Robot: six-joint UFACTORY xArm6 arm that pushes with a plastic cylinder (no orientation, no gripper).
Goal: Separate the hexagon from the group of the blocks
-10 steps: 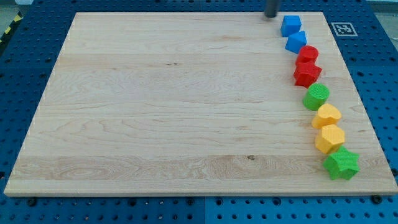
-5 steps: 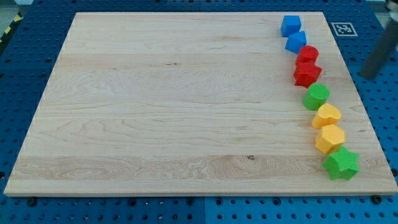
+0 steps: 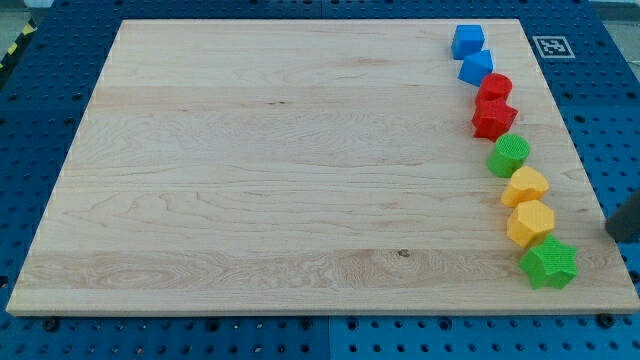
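My tip [image 3: 612,236] sits off the wooden surface's [image 3: 250,180] right edge; no hand fitted. Orange hexagon block [image 3: 530,222] is second from the column's bottom there, touching green star block [image 3: 549,263]; shoving leftward risks dragging it along.

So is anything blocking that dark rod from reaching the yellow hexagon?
Nothing visible does. My tip sits at the view's right edge, and bare board lies between it and the yellow hexagon. The green star sits just below that path.

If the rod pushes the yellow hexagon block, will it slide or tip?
The yellow hexagon looks squat and flat-based, so it probably slides, not tips. The yellow heart and green star sit close, so they may move too.
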